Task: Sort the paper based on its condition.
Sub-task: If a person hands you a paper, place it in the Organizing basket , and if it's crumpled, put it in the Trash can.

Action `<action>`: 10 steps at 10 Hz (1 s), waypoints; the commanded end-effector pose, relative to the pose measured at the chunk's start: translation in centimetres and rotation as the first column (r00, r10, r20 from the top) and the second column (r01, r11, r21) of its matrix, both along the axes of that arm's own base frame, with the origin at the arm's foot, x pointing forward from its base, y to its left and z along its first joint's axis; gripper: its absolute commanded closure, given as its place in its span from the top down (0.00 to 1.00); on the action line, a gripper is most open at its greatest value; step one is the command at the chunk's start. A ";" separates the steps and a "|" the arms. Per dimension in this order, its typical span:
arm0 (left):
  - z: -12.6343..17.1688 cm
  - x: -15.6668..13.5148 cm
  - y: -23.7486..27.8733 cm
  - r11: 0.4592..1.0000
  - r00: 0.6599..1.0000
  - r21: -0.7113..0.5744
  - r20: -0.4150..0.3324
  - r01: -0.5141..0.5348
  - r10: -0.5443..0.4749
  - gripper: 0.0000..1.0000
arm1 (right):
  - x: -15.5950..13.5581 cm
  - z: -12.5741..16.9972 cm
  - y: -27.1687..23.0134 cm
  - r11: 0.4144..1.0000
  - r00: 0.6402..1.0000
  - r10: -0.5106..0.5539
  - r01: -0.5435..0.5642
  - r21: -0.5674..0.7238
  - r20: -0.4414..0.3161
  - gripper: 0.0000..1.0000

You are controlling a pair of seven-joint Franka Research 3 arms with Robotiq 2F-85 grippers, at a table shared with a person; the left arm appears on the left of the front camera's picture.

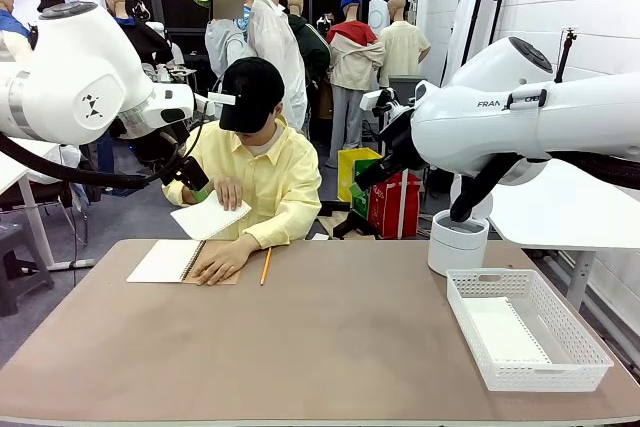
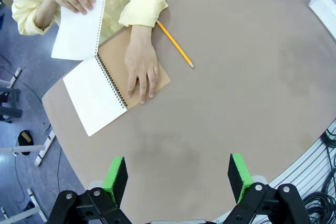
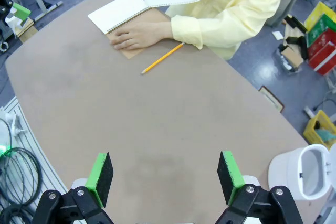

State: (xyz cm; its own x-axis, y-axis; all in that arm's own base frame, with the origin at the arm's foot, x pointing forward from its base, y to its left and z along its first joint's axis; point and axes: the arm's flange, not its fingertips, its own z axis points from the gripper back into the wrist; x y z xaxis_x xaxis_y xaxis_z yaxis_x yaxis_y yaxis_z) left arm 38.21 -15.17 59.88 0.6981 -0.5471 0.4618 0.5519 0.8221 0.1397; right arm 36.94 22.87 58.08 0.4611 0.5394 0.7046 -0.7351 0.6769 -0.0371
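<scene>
At the far left of the worktop [image 1: 330, 347], the person's hand [image 1: 228, 192] lifts a paper sheet [image 1: 208, 217], nearer the left gripper [image 2: 178, 179] than the right gripper [image 3: 165, 179], both with jaws released and empty.

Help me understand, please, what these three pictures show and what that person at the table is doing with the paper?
Two white robot arms share a brown table with a person. One picture looks across the table from between the arms; the other two come from cameras on each wrist, looking down past green-padded fingers. Both the left gripper and the right gripper hang open, holding nothing. On the table lie an open spiral notebook, a pencil and a white basket. One of the person's hands presses on the notebook; the other lifts a white sheet.
</scene>
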 end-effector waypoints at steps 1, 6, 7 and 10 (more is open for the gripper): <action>0.1 0.0 0.1 1.000 1.000 -0.001 0.002 0.002 -0.002 1.00 | 0.0 0.2 0.1 1.000 1.000 -0.010 0.010 -0.001 0.003 1.00; 0.1 0.0 0.1 1.000 1.000 -0.001 0.002 0.002 -0.002 1.00 | 0.0 0.2 0.1 1.000 1.000 -0.010 0.010 -0.001 0.003 1.00; 0.1 0.0 0.1 1.000 1.000 -0.001 0.002 0.002 -0.002 1.00 | 0.0 0.2 0.1 1.000 1.000 -0.010 0.010 -0.001 0.003 1.00; 0.1 0.0 0.1 1.000 1.000 -0.001 0.002 0.002 -0.002 1.00 | 0.0 0.2 0.1 1.000 1.000 -0.010 0.010 -0.001 0.003 1.00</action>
State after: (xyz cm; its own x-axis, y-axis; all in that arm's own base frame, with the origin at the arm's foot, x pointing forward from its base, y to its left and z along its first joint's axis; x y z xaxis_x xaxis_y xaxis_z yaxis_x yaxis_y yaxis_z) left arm 38.21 -15.17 59.88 0.6981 -0.5471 0.4618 0.5519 0.8221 0.1397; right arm 36.94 22.87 58.08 0.4611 0.5394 0.7046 -0.7351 0.6769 -0.0371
